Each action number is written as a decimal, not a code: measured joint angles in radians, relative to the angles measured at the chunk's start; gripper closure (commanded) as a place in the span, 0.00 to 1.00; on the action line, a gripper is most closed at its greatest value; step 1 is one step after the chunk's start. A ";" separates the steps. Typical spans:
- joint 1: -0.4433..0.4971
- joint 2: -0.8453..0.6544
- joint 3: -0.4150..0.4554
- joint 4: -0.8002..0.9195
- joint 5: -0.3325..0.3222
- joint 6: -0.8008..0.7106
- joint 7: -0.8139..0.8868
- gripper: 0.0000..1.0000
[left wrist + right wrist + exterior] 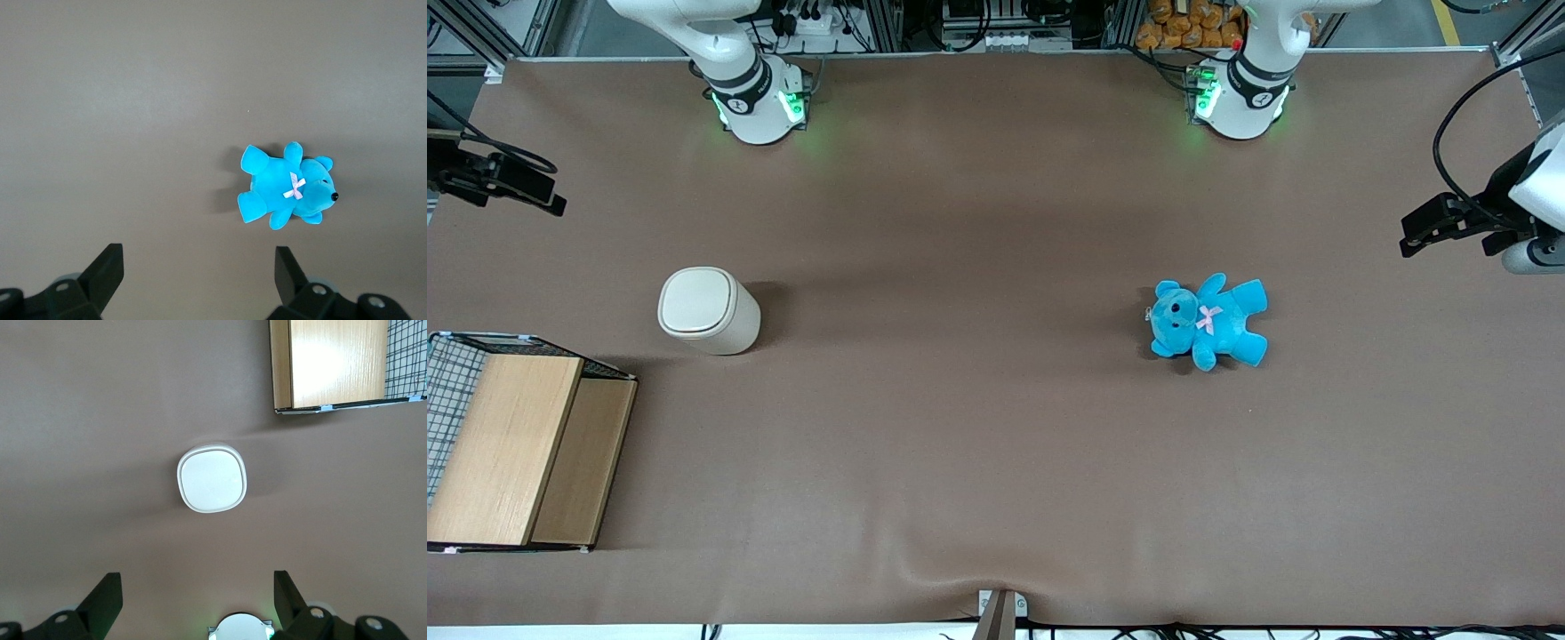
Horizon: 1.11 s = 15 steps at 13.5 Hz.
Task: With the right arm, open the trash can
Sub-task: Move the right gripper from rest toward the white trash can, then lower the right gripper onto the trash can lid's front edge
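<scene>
The trash can (709, 311) was seen standing upright on the brown bench (978, 427), toward the working arm's end, with its rounded-square lid lying flat and closed on top. It was found at roughly nine o'clock from the middle of the bench in the front view. The wooden-topped wire basket (511, 453) was placed near it, at about seven o'clock from the can and nearer to the front camera, the two being apart. A blue teddy (1209, 320) was laid on its back well apart from the can, toward the parked arm's end, at about three o'clock from it.

The right arm (738, 84) was seen rising from its base at the edge of the bench farthest from the front camera. Its gripper (198, 597) was held high above the bench, well clear of the can and touching nothing. In the right wrist view its two black fingers (107, 597) were seen spread wide apart, with nothing between them, and the can's lid (212, 479) was seen below them, its whole outline uncovered.
</scene>
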 measured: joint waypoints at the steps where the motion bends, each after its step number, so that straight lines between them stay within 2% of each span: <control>1: 0.000 0.000 0.000 0.000 0.000 -0.001 0.001 0.00; 9: -0.002 0.009 -0.004 -0.001 -0.002 -0.001 0.002 0.00; 14: -0.019 0.067 -0.012 -0.002 -0.006 -0.001 -0.002 0.00; 15: -0.020 0.082 -0.012 -0.004 -0.008 -0.001 -0.008 0.08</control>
